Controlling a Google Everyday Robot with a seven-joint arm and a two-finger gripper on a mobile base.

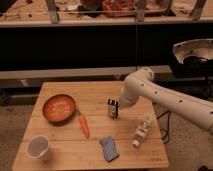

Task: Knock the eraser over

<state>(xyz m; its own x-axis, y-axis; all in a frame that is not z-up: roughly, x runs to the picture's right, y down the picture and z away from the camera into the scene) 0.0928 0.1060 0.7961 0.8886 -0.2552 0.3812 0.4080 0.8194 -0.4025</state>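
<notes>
Six things sat on the pale wooden table (60, 90), its planks showing a light grain. Left of centre was a round orange bowl (59, 108), and just beside its lower right a tapered orange carrot (84, 125). A white cup (39, 147) stood at lower left, a flat blue-grey rectangular pad (109, 148) lay at lower centre, and a white bottle (142, 130) lay on its side at lower right. The eraser (113, 108), a small dark block with white and orange marks too small to read, stood upright near the frame's centre. The smooth white arm (165, 97) came in from the right, and the gripper (119, 106) was just beside the eraser's right side; I could not tell how its jaws stood or whether they touched it
</notes>
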